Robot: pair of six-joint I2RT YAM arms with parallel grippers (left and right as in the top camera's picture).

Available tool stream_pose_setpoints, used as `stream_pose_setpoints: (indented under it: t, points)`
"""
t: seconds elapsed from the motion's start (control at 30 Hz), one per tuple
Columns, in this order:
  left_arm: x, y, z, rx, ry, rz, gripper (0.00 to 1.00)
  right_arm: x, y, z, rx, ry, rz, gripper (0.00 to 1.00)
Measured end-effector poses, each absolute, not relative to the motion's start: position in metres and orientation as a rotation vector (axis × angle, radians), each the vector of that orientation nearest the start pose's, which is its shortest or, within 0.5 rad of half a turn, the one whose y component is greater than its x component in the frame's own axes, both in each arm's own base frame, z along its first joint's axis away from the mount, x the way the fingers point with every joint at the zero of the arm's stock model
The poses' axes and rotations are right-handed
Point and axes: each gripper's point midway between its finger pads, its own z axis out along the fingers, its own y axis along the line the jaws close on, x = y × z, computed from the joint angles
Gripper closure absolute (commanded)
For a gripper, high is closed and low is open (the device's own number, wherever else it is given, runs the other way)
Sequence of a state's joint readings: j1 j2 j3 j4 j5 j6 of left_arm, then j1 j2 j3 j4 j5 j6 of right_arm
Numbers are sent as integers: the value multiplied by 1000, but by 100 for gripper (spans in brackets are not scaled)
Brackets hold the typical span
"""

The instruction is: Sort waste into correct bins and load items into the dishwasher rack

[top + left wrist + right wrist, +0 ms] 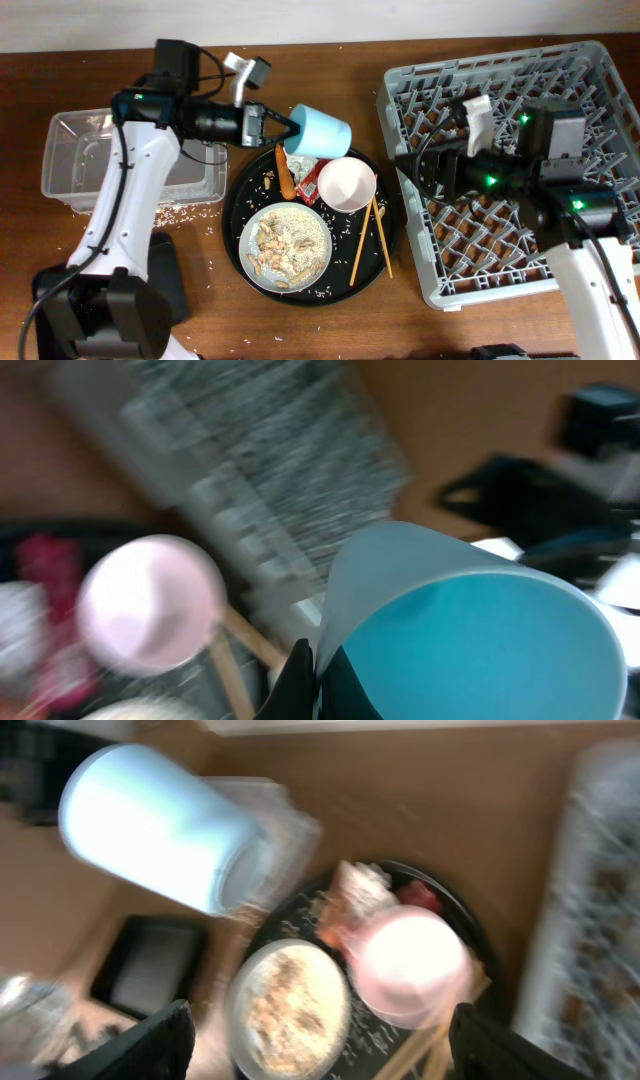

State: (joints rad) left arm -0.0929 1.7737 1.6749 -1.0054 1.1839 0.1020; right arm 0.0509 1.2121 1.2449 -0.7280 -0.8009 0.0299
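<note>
Progress: small light blue cup (322, 130) pinched between fingers of left gripper (290, 128); right gripper (412, 165) fingers spread wide, empty, above unloaded grey lattice rack (600, 70). Pale pink bowl (346, 184), round grey-white plate (244, 245), wooden chopsticks (372, 240), waste (308, 186) pending.

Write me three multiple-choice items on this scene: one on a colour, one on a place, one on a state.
1. The cup held by the left end effector is: A light blue; B red; C black.
2. The chopsticks lie: A in the left end effector; B on the round black tray, right of the bowl; C inside the bowl.
3. The right end effector is: A shut on the bowl; B shut on the chopsticks; C open, holding nothing.
Answers: 1 A, its wall shows pale blue overhead. 2 B, both sticks rest on the tray beside the bowl. 3 C, its wrist view shows fingers wide apart, nothing between.
</note>
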Motion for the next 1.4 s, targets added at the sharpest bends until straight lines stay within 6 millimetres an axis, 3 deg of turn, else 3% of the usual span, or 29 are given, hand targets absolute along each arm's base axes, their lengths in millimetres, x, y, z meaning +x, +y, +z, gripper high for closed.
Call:
stream_pose_setpoints:
  t: [0.07, 0.17, 0.37, 0.5, 0.63, 0.77, 0.8, 0.83, 0.87, 0.9, 0.97, 1.07, 1.13, 1.23, 1.4]
  points:
    - [360, -197, 303, 601, 2115, -1669, 100, 312, 160, 325, -581, 1992, 1041, 15]
    - [350, -203, 322, 634, 2013, -1809, 100, 308, 183, 337, -700, 1888, 1131, 13]
    - [343, -204, 334, 652, 1945, -1897, 100, 304, 218, 346, -855, 1760, 1215, 13]
    - [342, -204, 335, 654, 1935, -1908, 100, 300, 229, 357, -920, 1672, 1215, 13]
    - [340, -205, 337, 658, 1924, -1924, 100, 296, 239, 366, -961, 1611, 1215, 20]
    - [337, -207, 341, 671, 1902, -1948, 100, 296, 244, 366, -959, 1612, 1202, 36]
    - [336, -208, 342, 675, 1898, -1953, 91, 297, 243, 366, -956, 1613, 1197, 37]
    - [336, -208, 342, 676, 1897, -1955, 67, 297, 243, 366, -956, 1612, 1196, 37]
    - [336, -208, 342, 673, 1898, -1959, 41, 297, 243, 366, -954, 1614, 1199, 38]
    - [336, -208, 342, 684, 1891, -1947, 1, 297, 244, 366, -950, 1618, 1206, 39]
    - [337, -209, 340, 679, 1906, -1939, 1, 298, 242, 363, -930, 1645, 1208, 41]
    - [342, -209, 329, 666, 1970, -1865, 1, 307, 228, 349, -847, 1752, 1184, 41]
    - [351, -204, 315, 638, 2045, -1763, 1, 315, 204, 337, -729, 1868, 1124, 42]
    - [359, -199, 304, 616, 2104, -1672, 1, 334, 149, 319, -481, 2033, 934, 43]
    - [368, -192, 289, 585, 2184, -1549, 1, 343, 60, 275, -54, 2285, 641, 44]
